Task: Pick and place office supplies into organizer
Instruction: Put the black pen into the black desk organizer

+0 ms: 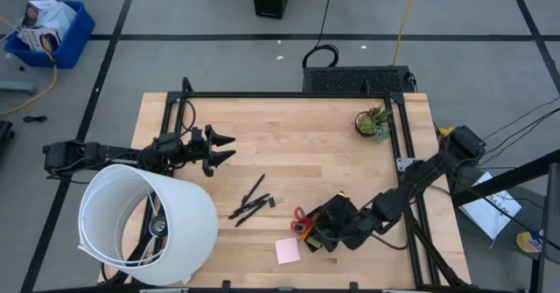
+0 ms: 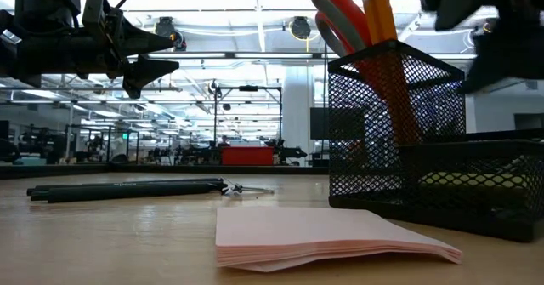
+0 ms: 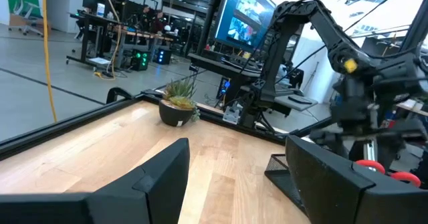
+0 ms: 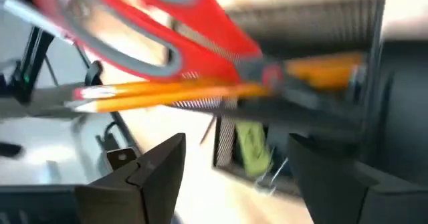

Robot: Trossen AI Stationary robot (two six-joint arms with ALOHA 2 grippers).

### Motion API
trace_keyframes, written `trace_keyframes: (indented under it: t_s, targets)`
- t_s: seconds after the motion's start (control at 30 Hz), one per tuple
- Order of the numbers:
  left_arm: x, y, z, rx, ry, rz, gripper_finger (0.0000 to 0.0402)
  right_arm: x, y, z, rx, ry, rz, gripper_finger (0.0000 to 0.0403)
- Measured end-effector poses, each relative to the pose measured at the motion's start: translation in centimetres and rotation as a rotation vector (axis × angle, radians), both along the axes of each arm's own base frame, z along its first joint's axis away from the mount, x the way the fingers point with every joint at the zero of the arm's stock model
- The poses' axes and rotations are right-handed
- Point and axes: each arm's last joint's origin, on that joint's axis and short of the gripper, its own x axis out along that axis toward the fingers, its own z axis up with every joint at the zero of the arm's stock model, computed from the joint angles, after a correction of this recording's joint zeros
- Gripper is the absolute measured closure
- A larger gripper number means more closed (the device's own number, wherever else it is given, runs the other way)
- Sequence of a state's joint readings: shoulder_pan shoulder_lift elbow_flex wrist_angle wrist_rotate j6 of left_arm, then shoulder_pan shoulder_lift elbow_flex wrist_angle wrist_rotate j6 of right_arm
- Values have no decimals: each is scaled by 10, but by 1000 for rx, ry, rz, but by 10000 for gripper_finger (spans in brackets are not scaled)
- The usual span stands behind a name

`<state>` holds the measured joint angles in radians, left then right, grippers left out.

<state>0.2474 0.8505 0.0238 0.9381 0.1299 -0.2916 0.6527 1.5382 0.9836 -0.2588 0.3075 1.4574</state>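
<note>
- Organizer (image 1: 325, 226): you find this black mesh tray in the lower centre-right of the high view, under the right gripper. In the low view it fills the right side, with its tall mesh cup (image 2: 387, 123) holding the red-handled scissors (image 2: 340, 17) and the orange pencil (image 2: 376, 8) upright.
- Left gripper (image 1: 220, 149): look at the centre-left of the high view. It hangs above the table with its fingers spread and nothing between them, well apart from the organizer.
- White cylinder (image 1: 144, 219): you see it at the lower left of the high view, below the left arm.
- Black pens (image 1: 252, 204): they lie on the wood just left of centre, between the left gripper and the organizer.
- Pink sticky-note pad (image 1: 287, 250): it lies flat on the table, just beside the organizer's lower-left corner.
- Right gripper (image 1: 337, 223): it sits directly over the organizer. Its wrist view shows the fingers (image 4: 154, 167) parted and empty, with scissors and pencil just beyond.
- Potted plant (image 1: 373, 122): you find it at the table's upper right.
</note>
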Motion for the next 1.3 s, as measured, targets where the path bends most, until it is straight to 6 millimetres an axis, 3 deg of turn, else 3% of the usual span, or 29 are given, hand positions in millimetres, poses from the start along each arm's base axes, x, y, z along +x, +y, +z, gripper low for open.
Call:
trace_keyframes:
  t_s: [0.27,0.5,0.6,0.7,0.8,1.0,1.3]
  targets:
    - [0,0,0,0,0,0,149,-1,-9,18,-621,-180,291,169]
    - [0,0,0,0,1,0,149,2,-1,41,-737,-237,276,179]
    - [0,0,0,0,1,0,149,10,0,61,-949,-277,443,179]
    - [0,0,0,0,1,0,149,17,-5,65,-1168,-274,606,179]
    - [0,0,0,0,0,-1,149,30,-14,69,-1313,-292,661,180]
    - [0,0,0,0,0,-1,149,49,-32,79,-1397,-391,553,193]
    - [0,0,0,0,0,0,149,61,-59,78,-1396,-325,473,221]
